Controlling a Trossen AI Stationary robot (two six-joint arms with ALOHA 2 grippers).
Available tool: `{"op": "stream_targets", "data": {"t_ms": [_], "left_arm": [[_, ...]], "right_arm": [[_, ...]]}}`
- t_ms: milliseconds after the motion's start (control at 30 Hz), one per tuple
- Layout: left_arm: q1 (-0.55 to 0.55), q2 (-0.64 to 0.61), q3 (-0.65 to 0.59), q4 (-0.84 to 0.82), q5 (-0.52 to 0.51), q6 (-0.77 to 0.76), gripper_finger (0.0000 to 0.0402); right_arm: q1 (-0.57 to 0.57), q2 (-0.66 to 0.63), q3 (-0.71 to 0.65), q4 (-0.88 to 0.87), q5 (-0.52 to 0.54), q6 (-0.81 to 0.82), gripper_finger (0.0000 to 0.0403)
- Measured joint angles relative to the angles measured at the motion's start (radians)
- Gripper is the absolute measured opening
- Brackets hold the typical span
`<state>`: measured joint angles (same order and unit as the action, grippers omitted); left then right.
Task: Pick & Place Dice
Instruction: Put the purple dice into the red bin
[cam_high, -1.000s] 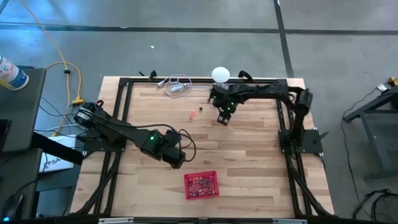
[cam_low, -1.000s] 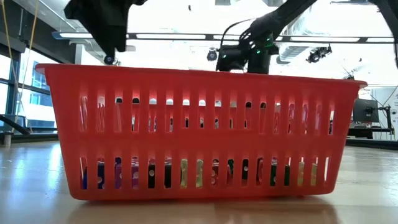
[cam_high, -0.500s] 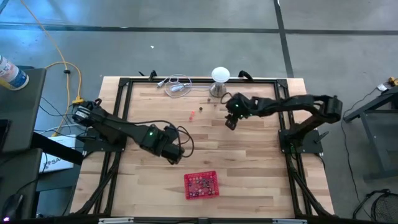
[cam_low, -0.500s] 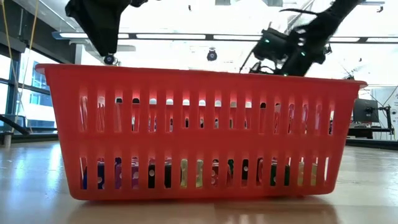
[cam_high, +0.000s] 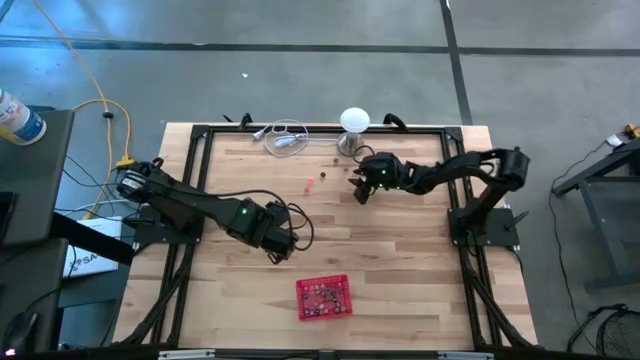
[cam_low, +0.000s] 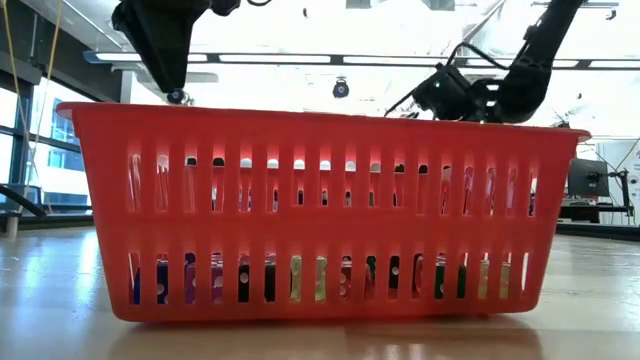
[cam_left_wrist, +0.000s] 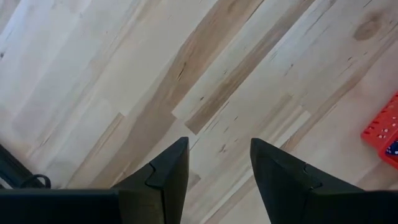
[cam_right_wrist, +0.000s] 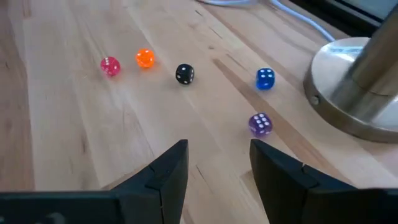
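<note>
Several dice lie loose on the table near its far edge: in the right wrist view a pink die (cam_right_wrist: 110, 66), an orange die (cam_right_wrist: 145, 58), a black die (cam_right_wrist: 184, 74), a blue die (cam_right_wrist: 265, 78) and a purple die (cam_right_wrist: 260, 124). More dice fill the red mesh basket (cam_high: 324, 297) near the near edge. My right gripper (cam_right_wrist: 217, 155) is open and empty, just short of the purple die; in the high view it (cam_high: 359, 190) sits right of the loose dice. My left gripper (cam_left_wrist: 217, 155) is open over bare wood, left of the basket (cam_left_wrist: 384, 127).
A metal stand (cam_right_wrist: 354, 87) with a white ball top (cam_high: 354, 121) stands close to the blue and purple dice, near the far edge. A white cable (cam_high: 283, 135) coils to its left. A black frame (cam_high: 196, 180) borders the table. The basket (cam_low: 320, 210) fills the low view.
My right gripper has turned a good deal but kept close to the stand and the loose dice, at about the same height. My left gripper has kept roughly in place, left of the basket.
</note>
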<state>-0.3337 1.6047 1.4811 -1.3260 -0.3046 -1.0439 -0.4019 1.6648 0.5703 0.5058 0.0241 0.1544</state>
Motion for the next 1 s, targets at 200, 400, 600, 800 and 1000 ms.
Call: {"op": "stream_targets", "data": {"t_ms": [200, 400, 600, 800, 1000], "left_arm": [[0.0, 0.0, 0.0, -0.031, 0.011, -0.007, 0.0163], [0.0, -0.002, 0.0, -0.047, 0.012, -0.01, 0.0163], [0.0, -0.003, 0.0, -0.05, -0.001, 0.008, 0.0163], [0.003, -0.009, 0.0, -0.071, -0.016, 0.008, 0.0163], [0.006, -0.009, 0.0, -0.083, -0.034, 0.022, 0.0163]], "right_arm": [[-0.005, 0.046, -0.001, 0.052, -0.001, -0.018, 0.0162], [-0.016, 0.046, -0.001, 0.056, 0.004, -0.052, 0.0162], [-0.044, 0.046, -0.001, 0.037, 0.012, -0.042, 0.0162], [-0.045, 0.046, -0.001, -0.014, 0.144, 0.128, 0.0162], [-0.045, 0.046, -0.001, -0.031, 0.15, 0.083, 0.0162]]}}
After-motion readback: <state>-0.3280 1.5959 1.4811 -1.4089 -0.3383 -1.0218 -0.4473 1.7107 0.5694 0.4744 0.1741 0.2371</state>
